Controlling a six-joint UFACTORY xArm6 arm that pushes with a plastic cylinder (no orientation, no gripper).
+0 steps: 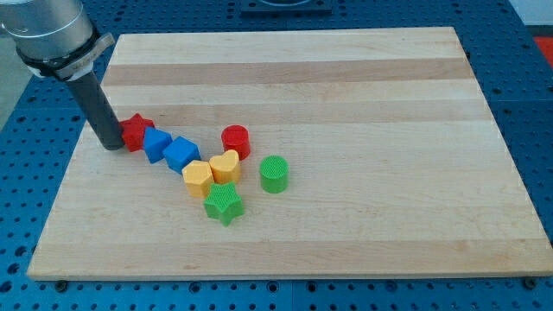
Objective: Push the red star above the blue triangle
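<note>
The red star (136, 130) lies on the wooden board's (346, 86) left side. My tip (112, 145) touches the star's left edge. The blue triangle (156, 144) sits just right of and below the star, touching it. A blue cube (181, 154) lies against the triangle's right side.
A red cylinder (235, 141), a yellow heart (225, 166), a yellow hexagon (197, 179), a green star (224, 205) and a green cylinder (273, 174) cluster right of and below the blue blocks. The board's left edge is close to my tip.
</note>
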